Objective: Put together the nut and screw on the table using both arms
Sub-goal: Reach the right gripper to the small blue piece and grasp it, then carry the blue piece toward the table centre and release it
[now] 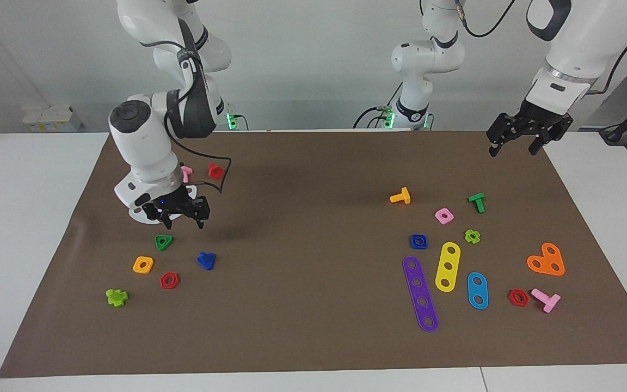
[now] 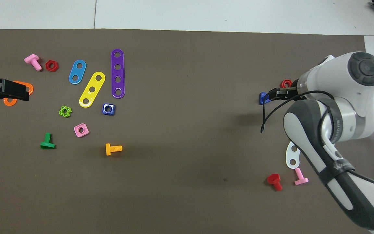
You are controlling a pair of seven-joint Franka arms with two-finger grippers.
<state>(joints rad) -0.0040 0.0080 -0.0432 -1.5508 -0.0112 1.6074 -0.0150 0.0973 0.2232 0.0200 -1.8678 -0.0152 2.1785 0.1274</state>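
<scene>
The dark-blue screw (image 1: 206,260) lies on the brown mat (image 1: 313,305) at the right arm's end of the table; in the overhead view only its edge (image 2: 262,97) shows under the hand. My right gripper (image 1: 185,221) hangs open and empty well above the mat, beside the screw and the green triangular nut (image 1: 164,242). The dark-blue nut (image 1: 418,241) (image 2: 108,109) lies flat toward the left arm's end. My left gripper (image 1: 513,148) (image 2: 11,91) waits raised and open over the mat's corner.
Orange square nut (image 1: 143,264), red hex nut (image 1: 170,280) and lime bolt (image 1: 116,296) lie near the screw. Near the blue nut are a pink nut (image 1: 443,216), a lime nut (image 1: 472,236), and yellow (image 1: 447,267) and purple (image 1: 420,294) strips.
</scene>
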